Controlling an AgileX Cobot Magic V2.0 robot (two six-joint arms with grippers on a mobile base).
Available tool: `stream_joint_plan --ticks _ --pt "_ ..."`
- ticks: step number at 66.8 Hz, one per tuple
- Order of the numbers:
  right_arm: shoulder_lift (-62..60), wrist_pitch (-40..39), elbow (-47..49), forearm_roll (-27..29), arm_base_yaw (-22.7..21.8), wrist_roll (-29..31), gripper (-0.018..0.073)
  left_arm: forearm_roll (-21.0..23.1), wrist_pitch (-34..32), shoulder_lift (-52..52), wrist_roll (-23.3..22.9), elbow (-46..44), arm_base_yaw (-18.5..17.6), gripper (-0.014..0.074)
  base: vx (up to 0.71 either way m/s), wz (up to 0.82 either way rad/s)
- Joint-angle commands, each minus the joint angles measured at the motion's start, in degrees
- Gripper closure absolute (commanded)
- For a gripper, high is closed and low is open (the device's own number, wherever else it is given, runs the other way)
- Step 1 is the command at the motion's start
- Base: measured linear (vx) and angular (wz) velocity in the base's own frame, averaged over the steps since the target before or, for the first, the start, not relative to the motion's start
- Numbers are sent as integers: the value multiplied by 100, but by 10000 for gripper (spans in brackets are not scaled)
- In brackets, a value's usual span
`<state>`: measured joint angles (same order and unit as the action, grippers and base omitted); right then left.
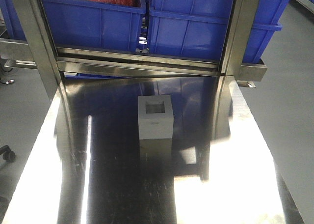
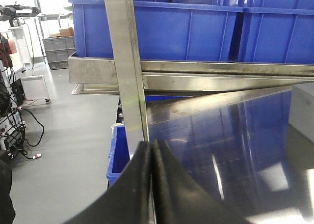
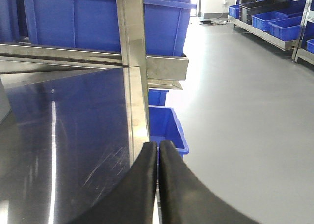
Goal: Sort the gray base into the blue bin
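Observation:
The gray base [image 1: 155,117] stands in the middle of the shiny steel table [image 1: 98,175], its square recess facing up. In the left wrist view the gray base [image 2: 301,111] shows only as a side wall at the right edge. Large blue bins [image 1: 206,27] stand on the shelf behind the table; I cannot tell which one is the task's blue bin. My left gripper [image 2: 152,144] is shut and empty over the table's left edge. My right gripper [image 3: 158,145] is shut and empty over the right edge. Neither gripper shows in the front view.
Two steel uprights [image 1: 37,42] and a crossbar [image 1: 137,62] frame the table's far end. The left shelf bin [image 1: 93,17] holds something red. Smaller blue crates sit on the floor beside the table, one on the left [image 2: 117,150] and one on the right [image 3: 167,128].

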<state>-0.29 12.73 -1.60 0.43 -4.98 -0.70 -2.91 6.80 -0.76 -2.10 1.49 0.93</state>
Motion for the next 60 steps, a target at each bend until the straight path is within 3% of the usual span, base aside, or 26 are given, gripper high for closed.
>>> stream_joint_plan --ticks 1,60 --pt "104 -432 -11 -43 -22 70 564 49 -429 -68 -30 -119 8 603 0 0" --pt "104 -432 -11 -43 -22 70 564 49 -429 -68 -30 -119 8 603 0 0"
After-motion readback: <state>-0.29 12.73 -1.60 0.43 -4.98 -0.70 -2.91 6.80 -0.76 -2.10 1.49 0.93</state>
